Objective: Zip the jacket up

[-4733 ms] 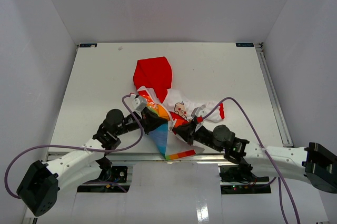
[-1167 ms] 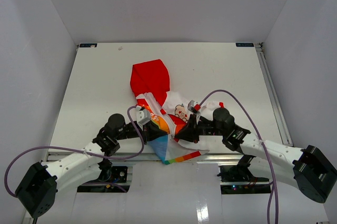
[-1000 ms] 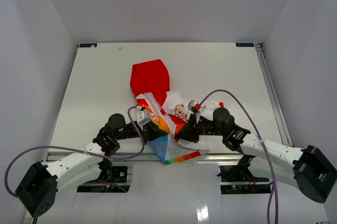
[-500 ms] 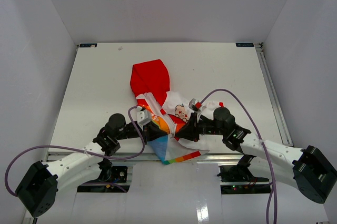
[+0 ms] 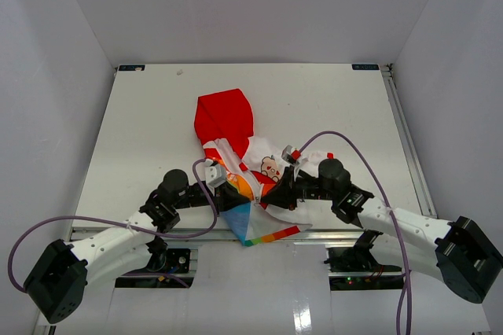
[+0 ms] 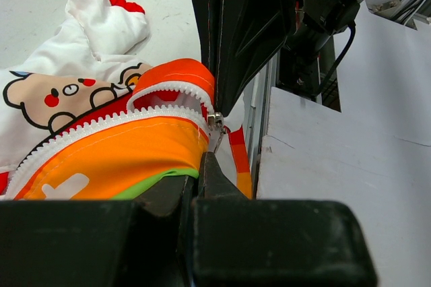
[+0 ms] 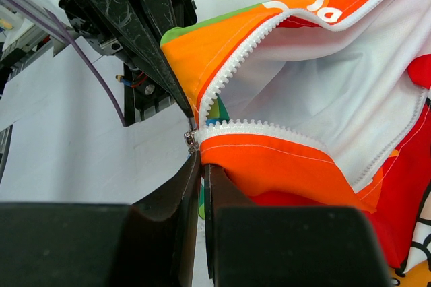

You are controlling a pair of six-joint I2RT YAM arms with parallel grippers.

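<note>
The jacket [image 5: 255, 152] lies in the middle of the counter [image 5: 149, 115], close to its near edge. Its red hood [image 5: 226, 117] points toward the counter's far side, and its rainbow hem [image 5: 271, 233] spills over the near edge. You have both arms low at that near edge, meeting at the jacket's lower front. Your left end effector [image 6: 202, 166] is pressed together on the orange front panel [image 6: 114, 159], where the metal zipper slider [image 6: 215, 125] sits. Your right end effector [image 7: 201, 160] pinches the facing orange edge, its fingers almost touching each other. The white zipper teeth [image 7: 256, 126] part into two rows, so the front stands unzipped.
</note>
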